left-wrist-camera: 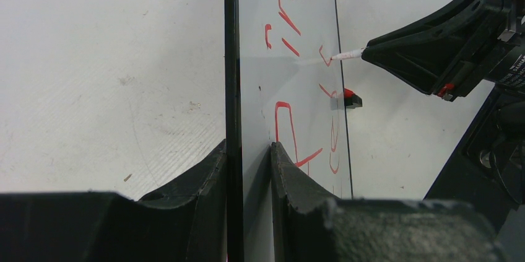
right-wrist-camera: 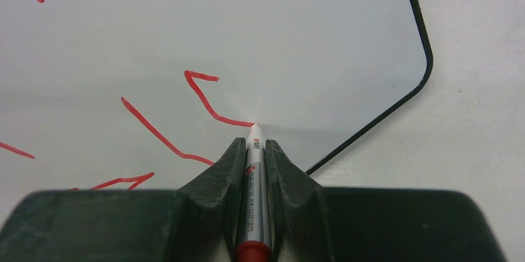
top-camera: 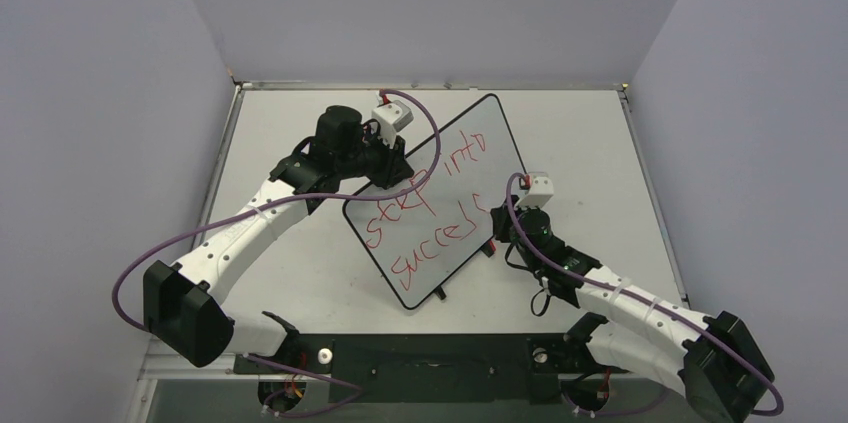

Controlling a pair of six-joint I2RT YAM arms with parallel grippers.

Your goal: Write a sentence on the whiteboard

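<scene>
Whiteboard (top-camera: 485,123), bench (top-camera: 600,143) centre, skewed: stiff, light and slick-faced, we judge, best held by its frame edge, where left fingers (left-wrist-camera: 297,181) pinch it. Right fingers (right-wrist-camera: 223,169) clamp marker (right-wrist-camera: 255,150), tip touching sentence (top-camera: 425,218).

I see pale grey surface (top-camera: 590,133), scuffed, metal strip along far edge. Marker (right-wrist-camera: 255,169): silver barrel, red rear end, white tip. Lavender walls (top-camera: 420,3) on three sides.
</scene>
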